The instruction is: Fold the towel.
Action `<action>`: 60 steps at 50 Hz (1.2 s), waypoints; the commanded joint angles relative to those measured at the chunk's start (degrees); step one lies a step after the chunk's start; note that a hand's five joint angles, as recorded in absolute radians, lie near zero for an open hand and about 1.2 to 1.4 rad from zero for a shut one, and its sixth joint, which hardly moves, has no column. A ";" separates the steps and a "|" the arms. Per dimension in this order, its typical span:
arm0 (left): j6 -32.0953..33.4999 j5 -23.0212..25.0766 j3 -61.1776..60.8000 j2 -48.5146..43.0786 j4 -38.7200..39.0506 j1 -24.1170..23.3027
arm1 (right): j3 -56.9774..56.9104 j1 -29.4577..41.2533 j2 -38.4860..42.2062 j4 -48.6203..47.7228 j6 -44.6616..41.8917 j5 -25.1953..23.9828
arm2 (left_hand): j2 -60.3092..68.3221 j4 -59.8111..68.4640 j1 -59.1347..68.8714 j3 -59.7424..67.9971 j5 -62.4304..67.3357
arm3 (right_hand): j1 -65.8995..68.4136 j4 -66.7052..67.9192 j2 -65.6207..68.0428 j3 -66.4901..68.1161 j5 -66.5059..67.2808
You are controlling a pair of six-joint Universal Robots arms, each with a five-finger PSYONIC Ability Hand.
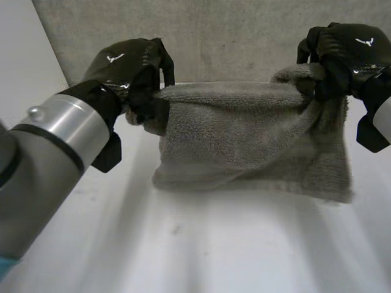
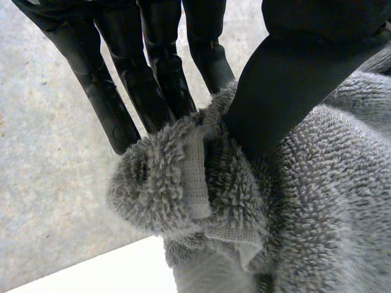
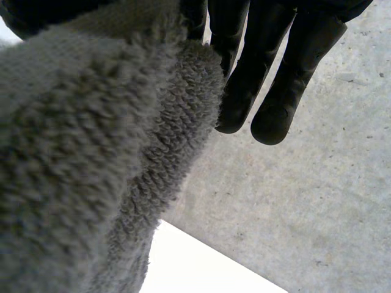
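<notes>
Grey towel (image 1: 244, 140) hanging over white table (image 1: 214, 250), left hand (image 1: 131, 64) gripping one top corner, right hand (image 1: 348, 52) the other

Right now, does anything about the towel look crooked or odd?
Slightly. The towel hangs unevenly between the left hand and right hand: its lower edge sags lower under the right hand, and cloth bunches at that grip.

Towel (image 1: 250, 140) strung between two raised hands above the table (image 1: 201, 244), left hand (image 1: 131, 67) pinching its upper left corner, right hand (image 1: 345, 52) clutching its upper right corner, wall (image 1: 214, 36) behind
</notes>
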 commanded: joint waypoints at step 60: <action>-8.95 2.46 -12.00 -11.99 6.24 -4.98 | -20.91 3.15 28.97 14.74 -10.75 5.10 | -54.14 -54.44 -51.92 -54.15 -52.26 | -65.24 -66.80 -64.16 -65.52 -64.55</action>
